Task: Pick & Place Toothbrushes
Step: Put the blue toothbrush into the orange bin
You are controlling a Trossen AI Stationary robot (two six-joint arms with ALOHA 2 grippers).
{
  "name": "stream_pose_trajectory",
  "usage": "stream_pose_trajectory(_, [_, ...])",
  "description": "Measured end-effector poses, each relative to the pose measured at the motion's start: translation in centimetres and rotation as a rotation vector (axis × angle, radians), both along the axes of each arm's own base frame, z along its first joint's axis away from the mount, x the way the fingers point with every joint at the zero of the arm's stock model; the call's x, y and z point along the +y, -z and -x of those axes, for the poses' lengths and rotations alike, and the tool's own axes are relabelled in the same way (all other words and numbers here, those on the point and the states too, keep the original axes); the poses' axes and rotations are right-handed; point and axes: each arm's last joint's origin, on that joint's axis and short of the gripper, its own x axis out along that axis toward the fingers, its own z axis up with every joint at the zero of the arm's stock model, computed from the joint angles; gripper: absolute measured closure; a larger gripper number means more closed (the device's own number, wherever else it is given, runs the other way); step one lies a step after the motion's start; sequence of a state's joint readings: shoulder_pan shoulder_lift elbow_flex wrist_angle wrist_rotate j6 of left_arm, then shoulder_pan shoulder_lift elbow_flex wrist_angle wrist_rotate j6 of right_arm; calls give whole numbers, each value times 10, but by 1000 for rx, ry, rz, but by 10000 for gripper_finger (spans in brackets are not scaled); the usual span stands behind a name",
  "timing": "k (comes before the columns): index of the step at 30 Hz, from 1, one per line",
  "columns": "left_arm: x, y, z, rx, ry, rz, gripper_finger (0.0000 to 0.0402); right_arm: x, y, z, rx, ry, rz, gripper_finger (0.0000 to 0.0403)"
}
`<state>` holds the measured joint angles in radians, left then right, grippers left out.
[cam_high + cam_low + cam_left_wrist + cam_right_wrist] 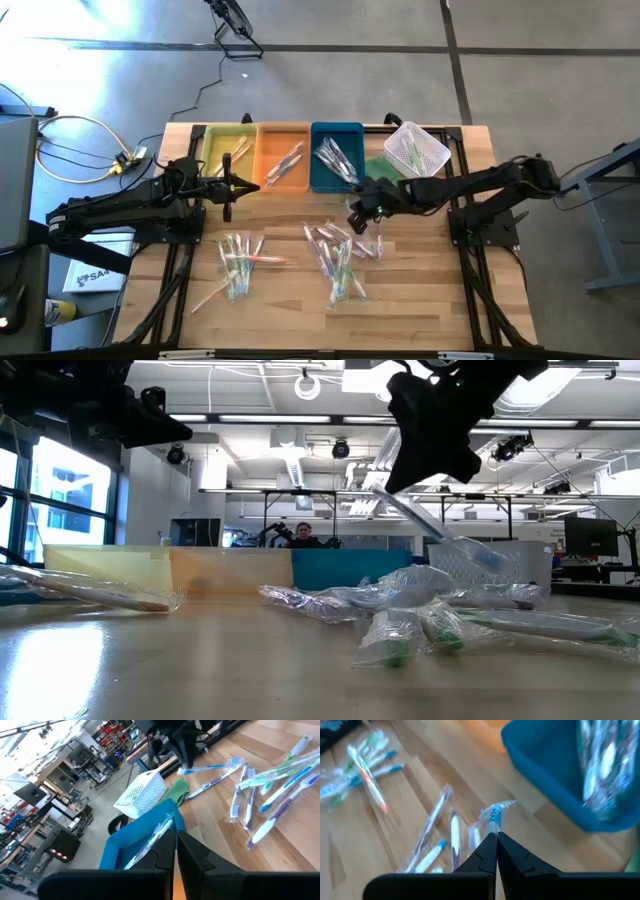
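Two arms reach over the wooden tabletop (300,320) from opposite sides. Along its far edge, beyond both claws, three trays sit side by side: a yellow tray (226,150), an orange tray (284,156) and a blue tray (336,155), each with wrapped toothbrushes inside; a white mesh basket (416,150) lies tilted beside the blue one, with a green cloth (378,166) under its edge.

Loose toothbrushes lie in two heaps on the near half of the tabletop: a left pile (238,265) well below the left claw and a larger right pile (338,258) just below the right claw.

Raised above that larger pile, close in front of the blue tray, the right claw (357,216) is pinched narrow on one blue-handled toothbrush (440,532) in a clear wrapper, which hangs slanting from the fingers, off the wood. The wrapper's crinkled end pokes out past the fingertips in the right wrist view.

Over the seam between the yellow and orange trays, the left claw (233,186) has its fingers (192,851) pressed together with nothing between them.
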<state>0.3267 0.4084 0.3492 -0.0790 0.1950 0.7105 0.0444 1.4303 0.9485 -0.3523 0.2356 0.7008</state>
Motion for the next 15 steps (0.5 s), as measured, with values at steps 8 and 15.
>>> stream_pose_trajectory(8, [1, 0, 0, 2, -40, -5, 387, -15, -20, 2, -102, -42, 96, 400])
stream_pose_trajectory(15, [1, -1, 0, -4, -40, -7, 387, -27, -32, -4, -201, -100, 227, 399])
